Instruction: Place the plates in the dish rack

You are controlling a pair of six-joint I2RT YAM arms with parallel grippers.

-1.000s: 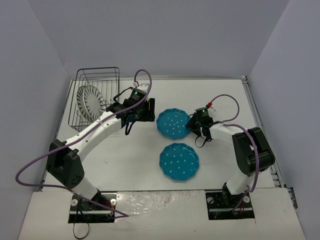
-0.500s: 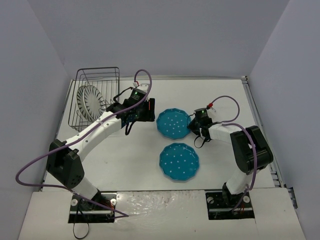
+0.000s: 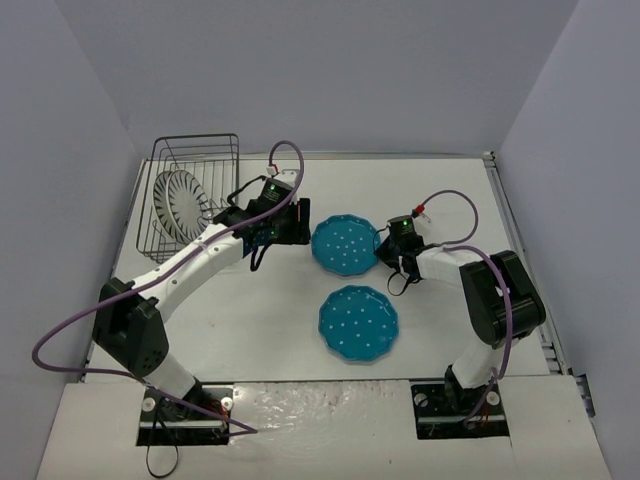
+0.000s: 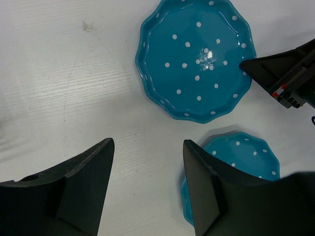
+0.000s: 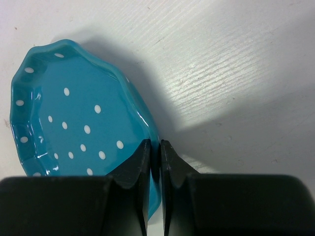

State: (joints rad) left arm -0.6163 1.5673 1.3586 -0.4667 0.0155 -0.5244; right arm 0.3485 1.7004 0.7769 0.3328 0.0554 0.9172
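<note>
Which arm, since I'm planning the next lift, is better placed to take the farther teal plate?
Right. The right gripper is shut on the rim of the farther teal plate and could probably lift it now. The left gripper hangs open beside that plate, holding nothing.

No writing, label or number can be read anywhere.

Two teal-blue dotted scalloped plates (image 3: 347,245) mid-frame; two white dark-striped plates (image 3: 178,205) and one black wire dish rack (image 3: 215,165), upper left
</note>
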